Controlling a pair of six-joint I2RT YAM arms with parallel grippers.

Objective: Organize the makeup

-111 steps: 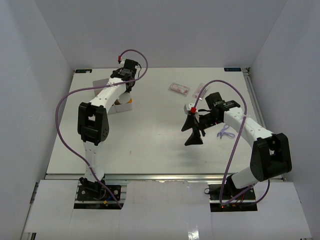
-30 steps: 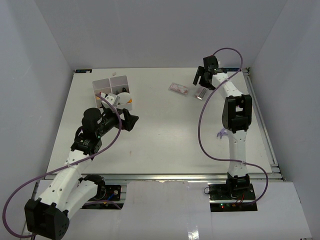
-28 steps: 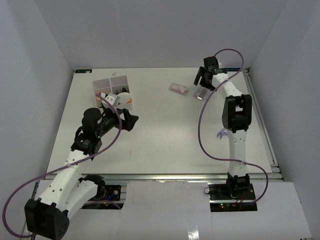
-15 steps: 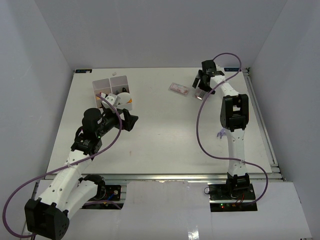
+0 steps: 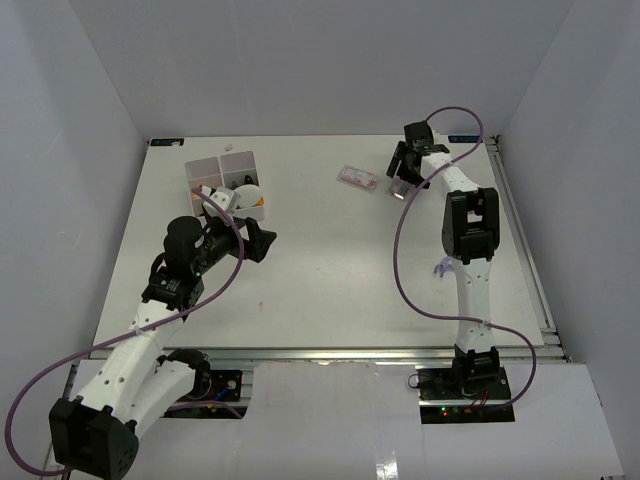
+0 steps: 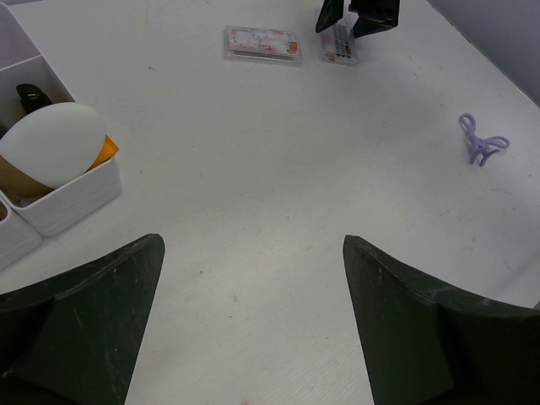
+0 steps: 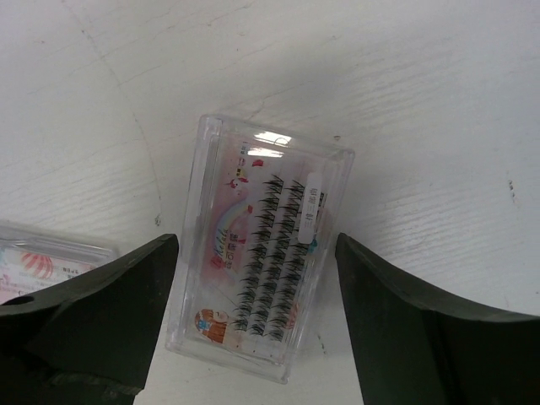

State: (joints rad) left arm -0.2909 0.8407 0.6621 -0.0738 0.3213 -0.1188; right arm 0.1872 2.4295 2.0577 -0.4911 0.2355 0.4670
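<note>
Your right tool (image 5: 403, 172) has crept a little nearer and leftward since a second ago, and now hangs over a clear flat packet (image 7: 268, 278) at the far right of the worktop (image 5: 330, 260). Its dark, wedge-shaped fingers stand apart on either side of the packet. I cannot tell whether they touch it.

Your left arm has not shifted in the last second. Well before that it reached over the white box (image 6: 72, 198). Now it is drawn back, and the left tool (image 6: 251, 245) is spread wide with nothing between its fingers.

The packet is glossy rigid plastic holding rows of dark lashes on a printed card. A second packet (image 6: 262, 42) lies flat just beside it. In the box, a smooth egg-shaped sponge (image 6: 55, 152) rests against an orange item (image 6: 106, 150). A purple clip (image 6: 481, 145) lies well apart on the matte worktop.
</note>
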